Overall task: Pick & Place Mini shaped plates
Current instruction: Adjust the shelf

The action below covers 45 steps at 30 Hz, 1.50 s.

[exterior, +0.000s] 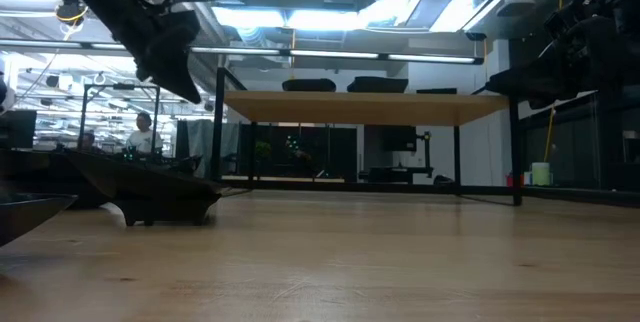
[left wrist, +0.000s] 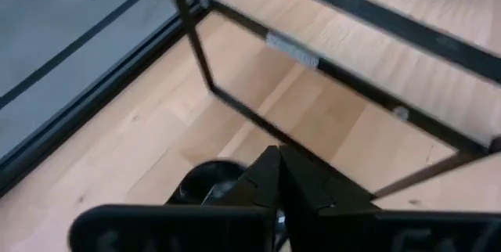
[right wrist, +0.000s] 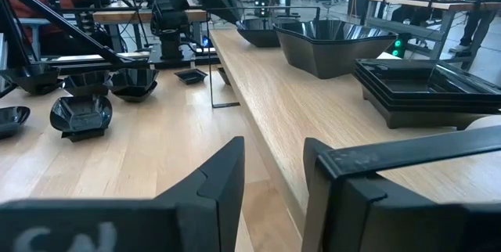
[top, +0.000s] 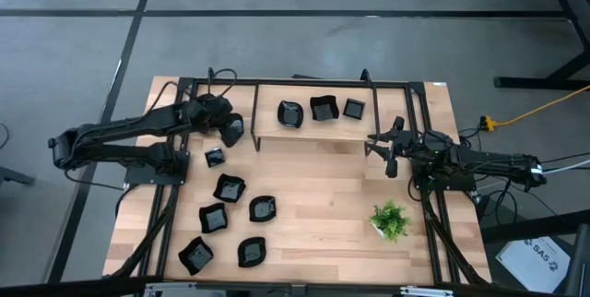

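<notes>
My left gripper (top: 229, 125) hangs above the table beside the left leg of the wooden shelf (top: 309, 136), shut on nothing, with a small glossy black mini plate (left wrist: 205, 188) on the table below it. Three mini plates (top: 323, 108) stand on the shelf top. Several more lie on the table's left half, one of them a small square one (top: 215, 157) just below the left gripper. My right gripper (right wrist: 274, 189) waits open and level at the shelf's right end (top: 387, 154), with nothing between its fingers. My left gripper has nothing between the shut fingers (left wrist: 266, 175), which slant down toward the shelf. The fingers themselves touch nothing. The plate lies below the fingertips, on the table.
The shelf's black metal frame and legs (left wrist: 197, 45) stand right in front of the left gripper. A small green potted plant (top: 391, 220) sits at the near right. Bare wood lies in the table's middle (top: 323, 186). People and desks show in the room behind.
</notes>
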Tool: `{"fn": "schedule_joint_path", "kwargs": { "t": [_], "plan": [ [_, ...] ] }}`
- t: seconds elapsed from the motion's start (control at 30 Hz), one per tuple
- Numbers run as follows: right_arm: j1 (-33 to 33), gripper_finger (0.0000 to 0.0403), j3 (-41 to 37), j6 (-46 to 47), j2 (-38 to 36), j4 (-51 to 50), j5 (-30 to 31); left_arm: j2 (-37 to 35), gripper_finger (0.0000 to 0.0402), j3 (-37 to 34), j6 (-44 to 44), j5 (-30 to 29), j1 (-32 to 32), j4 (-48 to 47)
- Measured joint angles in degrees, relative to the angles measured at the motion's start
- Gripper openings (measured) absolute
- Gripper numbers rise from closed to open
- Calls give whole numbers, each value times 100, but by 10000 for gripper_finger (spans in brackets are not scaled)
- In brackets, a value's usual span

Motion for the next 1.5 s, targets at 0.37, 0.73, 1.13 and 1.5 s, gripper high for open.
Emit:
{"fn": "schedule_joint_path", "kwargs": {
  "t": [0.37,0.73,1.13,1.5],
  "plan": [
    [0,132,0,0,0,2,2,-417,25,0,-505,334,0,-456],
    [1,132,0,0,0,2,4,-390,87,0,-555,319,0,-538],
    [4,132,230,196,-4,-480,908,-390,91,0,-557,297,0,-535],
    [4,132,254,230,-4,-603,1759,-390,93,0,-575,297,0,-534]
  ]
}}
